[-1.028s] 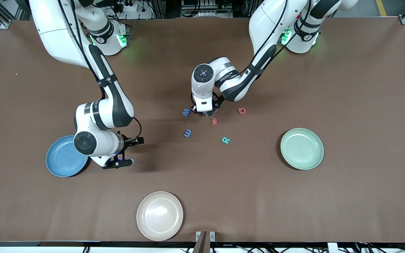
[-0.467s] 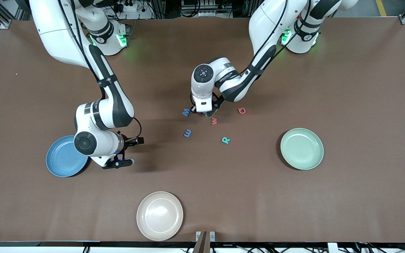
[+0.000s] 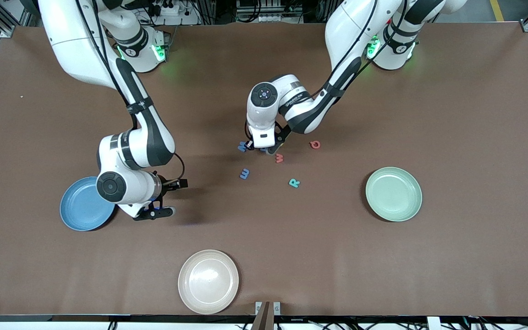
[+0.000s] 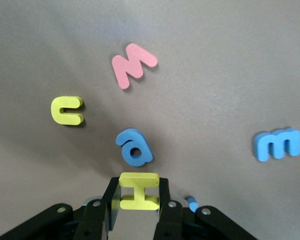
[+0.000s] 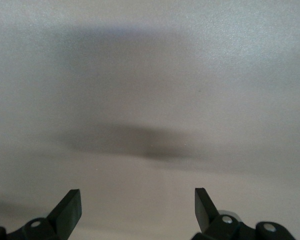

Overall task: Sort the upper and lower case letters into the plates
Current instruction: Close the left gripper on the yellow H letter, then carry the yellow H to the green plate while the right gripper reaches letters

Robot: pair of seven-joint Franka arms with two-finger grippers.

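- Left gripper (image 4: 138, 200) clamped on a yellow H (image 4: 138, 190), lifted just clear of the table (image 3: 429, 114), above the loose letters mid-table.
- Beneath it: blue a (image 4: 134, 147), yellow c (image 4: 66, 110), pink M (image 4: 132, 65), blue m (image 4: 277, 143).
- Step in hand: pick-up of a capital, apparently done.
- Next: carry to whichever plate takes capitals, green plate (image 3: 393, 194) or blue plate (image 3: 83, 206); which one, cannot tell. Both look empty.
- Right gripper (image 5: 137, 210) wide open, empty, waiting beside the blue plate.
- Cream plate (image 3: 208, 281) nearest the camera, not part of the sort.
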